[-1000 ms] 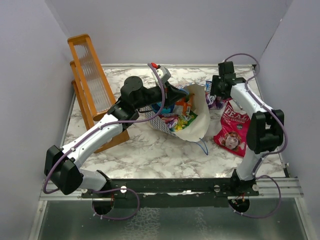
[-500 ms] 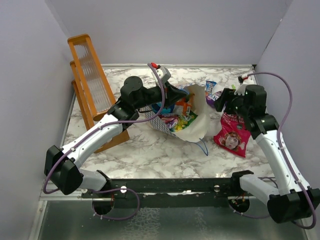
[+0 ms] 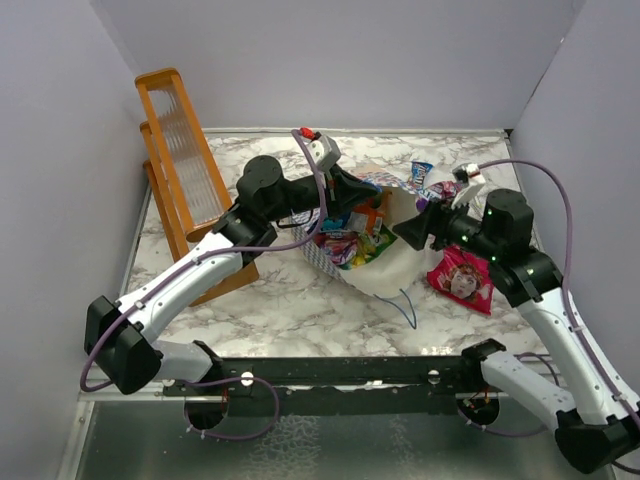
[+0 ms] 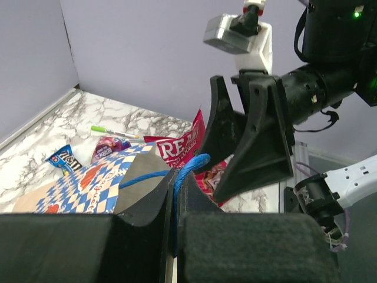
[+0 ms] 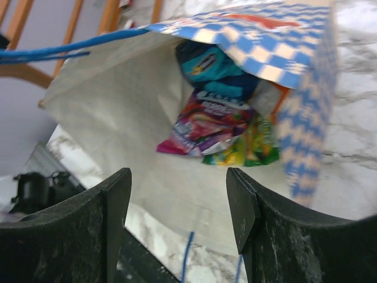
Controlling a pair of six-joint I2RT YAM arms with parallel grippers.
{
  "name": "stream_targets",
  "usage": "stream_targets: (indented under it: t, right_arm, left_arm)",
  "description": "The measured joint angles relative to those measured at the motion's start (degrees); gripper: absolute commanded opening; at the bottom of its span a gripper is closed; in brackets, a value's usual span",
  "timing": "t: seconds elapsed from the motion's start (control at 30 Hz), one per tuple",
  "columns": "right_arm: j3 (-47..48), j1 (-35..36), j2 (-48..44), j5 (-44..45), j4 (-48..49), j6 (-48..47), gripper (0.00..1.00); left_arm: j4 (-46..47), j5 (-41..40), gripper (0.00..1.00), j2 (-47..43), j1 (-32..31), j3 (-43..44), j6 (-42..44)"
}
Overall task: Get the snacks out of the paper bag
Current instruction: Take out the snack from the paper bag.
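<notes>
Wooden rack: an orange frame is seen propped upright, well to the left of the paper bag.
Left gripper: it is reached over the paper bag's upper left edge; its fingers are pressed together on the blue cord handle.
Blue cord handle: it is pinched between the left fingers and drawn up from the paper bag's rim.
Paper bag: the blue-and-white checkered bag is laid on its side at the middle of the marble table, with its cream inside shown and its mouth turned towards the right arm.
Snacks inside the paper bag: a teal packet, a purple-pink packet and a green-yellow bag are seen piled at the bottom; an orange bag is partly hidden behind them.
Right gripper: it is held just at the paper bag's mouth and pointed inwards; its fingers are spread wide, with nothing between them.
Blue packet: it is laid on the table beyond the paper bag's right side.
Purple packet: it is laid beside the blue packet, outside the paper bag.
"REAL" pouch: the pink-red pouch is laid flat just right of the paper bag, partly covered by the right arm.
</notes>
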Motion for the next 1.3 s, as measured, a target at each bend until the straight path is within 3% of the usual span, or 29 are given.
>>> stream_targets:
  t: [0.17, 0.27, 0.4, 0.53, 0.7, 0.8, 0.87, 1.03, 1.17, 1.3]
  right_arm:
    - [-0.6, 13.4, 2.2, 4.4, 3.5, 3.5, 0.65]
    - [-1.9, 26.0, 5.7, 12.9, 6.5, 5.7, 0.65]
    - [-3.8, 36.1, 11.2, 25.2, 10.9, 6.9, 0.65]
    - [-5.9, 37.6, 14.1, 34.9, 15.8, 6.9, 0.63]
    - [-13.4, 37.6, 15.5, 44.6, 32.5, 3.6, 0.55]
    - [-17.3, 37.6, 19.7, 48.9, 43.3, -0.1, 0.46]
    - [-18.5, 37.6, 21.9, 51.4, 47.5, -1.6, 0.49]
    - [-22.0, 37.5, 17.2, 48.8, 53.9, -4.4, 0.57]
    - [-21.4, 37.6, 13.0, 47.1, 54.2, -5.0, 0.56]
    - [-21.2, 37.6, 14.7, 49.2, 55.3, -6.0, 0.53]
  left_arm:
    - [0.0, -0.1, 0.0, -1.0, -0.1, -0.1, 0.1]
    - [0.0, -0.1, 0.0, -1.1, -0.1, -0.1, 0.6]
    - [-0.5, -0.3, 0.0, -1.1, -0.1, -0.1, 1.3]
    - [-0.7, -0.6, 0.0, -1.1, -0.1, -0.1, 2.0]
    - [-1.0, -0.7, 0.0, -1.1, -0.1, -0.1, 1.9]
    - [-0.7, -0.7, 0.0, -1.1, -0.1, -0.1, 1.8]
    - [-0.5, -0.7, 0.0, -1.1, -0.2, -0.1, 1.8]
    - [-0.7, -0.9, 0.0, -1.1, -0.2, -0.1, 2.2]
    - [-0.6, -0.9, 0.0, -0.9, -0.2, -0.1, 2.0]
    - [-0.4, -0.9, 0.0, -0.5, -0.2, -0.1, 1.4]
